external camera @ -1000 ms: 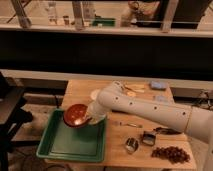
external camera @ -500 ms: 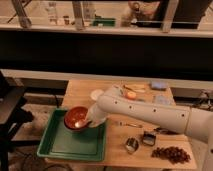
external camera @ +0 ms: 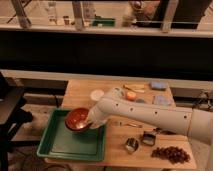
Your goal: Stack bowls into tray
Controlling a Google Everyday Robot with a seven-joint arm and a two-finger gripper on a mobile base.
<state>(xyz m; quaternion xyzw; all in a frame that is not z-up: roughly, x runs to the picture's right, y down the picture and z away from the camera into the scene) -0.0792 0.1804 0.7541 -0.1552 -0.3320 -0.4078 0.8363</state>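
Lower now than a moment ago, the bowl [external camera: 78, 119] sits over the far right part of the green tray [external camera: 60, 145], with the gripper [external camera: 90, 121] pressed to its right rim (I cannot tell if the fingers are open or shut), the white arm [external camera: 150, 116] reaching across the table [external camera: 80, 92].

A smooth white casing is seen along the thick arm [external camera: 150, 114] (a rounded joint bulges beside the bowl [external camera: 77, 119]), tapering to the gripper [external camera: 90, 122] there.
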